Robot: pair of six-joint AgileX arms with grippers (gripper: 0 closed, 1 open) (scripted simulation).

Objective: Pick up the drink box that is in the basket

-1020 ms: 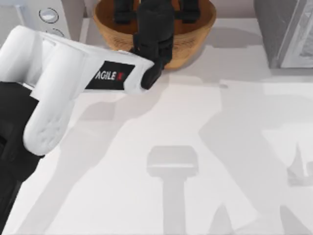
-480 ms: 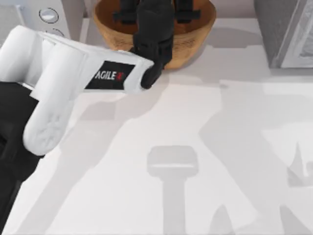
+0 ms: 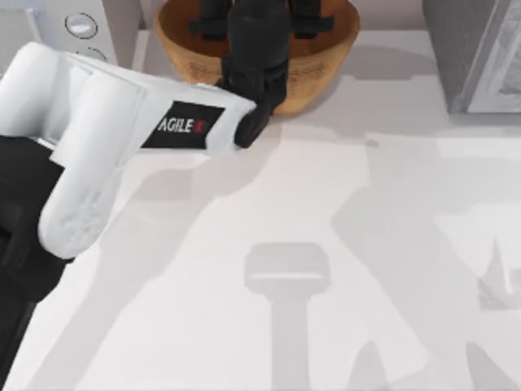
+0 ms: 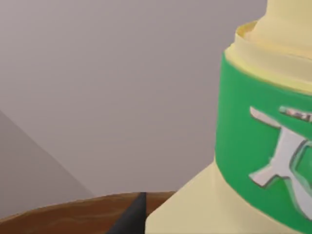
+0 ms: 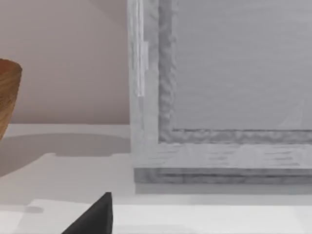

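Note:
The tan-brown wooden basket point(image 3: 326, 73) stands at the table's back edge, left of centre. My left arm reaches over it, and the black left gripper point(image 3: 260, 18) hangs inside the bowl with its fingers closed on the drink box. In the left wrist view the drink box point(image 4: 243, 146) is very close: a pale yellow carton with a green band and white lettering, upright above the basket's rim point(image 4: 58, 214). One dark fingertip point(image 4: 132, 217) stands just beside the carton. From above the box is hidden under the gripper. My right gripper point(image 5: 92, 219) is parked low over the table at the right.
A white appliance with round knobs point(image 3: 77, 28) stands left of the basket. A grey cabinet point(image 3: 480, 49) fills the back right corner, close ahead of the right gripper point(image 5: 219, 97). The basket's edge point(image 5: 7, 97) is well off to its side. The white tabletop point(image 3: 326, 244) carries arm shadows.
My left gripper has closed on the drink box. Nothing else has moved.

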